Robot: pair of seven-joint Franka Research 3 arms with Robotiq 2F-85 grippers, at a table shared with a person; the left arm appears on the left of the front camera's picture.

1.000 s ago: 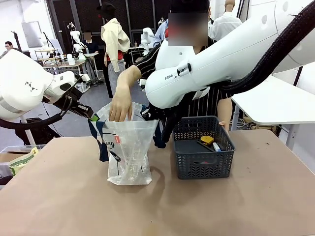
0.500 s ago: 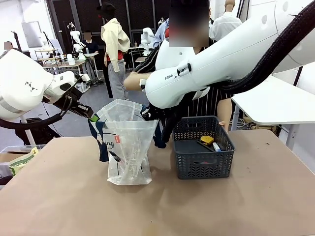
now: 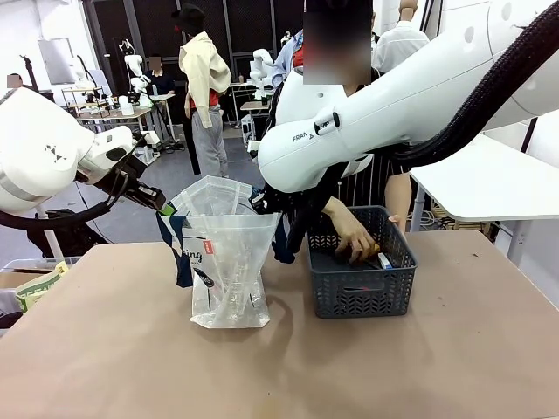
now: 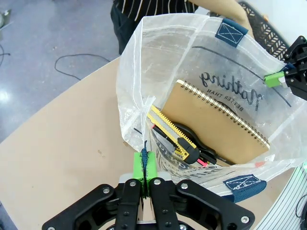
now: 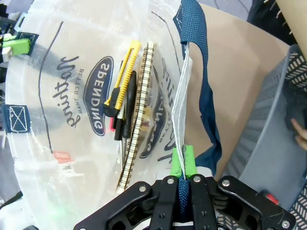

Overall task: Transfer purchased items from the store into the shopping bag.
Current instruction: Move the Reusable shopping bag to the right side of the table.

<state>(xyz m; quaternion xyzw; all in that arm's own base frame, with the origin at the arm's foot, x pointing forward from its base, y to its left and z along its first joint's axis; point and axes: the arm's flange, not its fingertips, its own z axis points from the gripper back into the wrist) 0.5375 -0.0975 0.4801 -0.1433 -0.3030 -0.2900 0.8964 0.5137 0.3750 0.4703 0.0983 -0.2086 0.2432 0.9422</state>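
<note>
While left jaws and right jaws clamp opposite edges of the bag [image 3: 229, 262], standing left of the basket [image 3: 362, 297], a person's hand [image 3: 354, 237] digs inside that basket

A big brown surface [image 3: 105, 349] sits in front, a white table [image 3: 489, 188] stands off to the right, a clear box [image 3: 17, 266] with a green and white packet [image 3: 35, 286] pokes in at the left edge, and a person in a striped top [image 3: 376, 179] stands at the far side.
</note>
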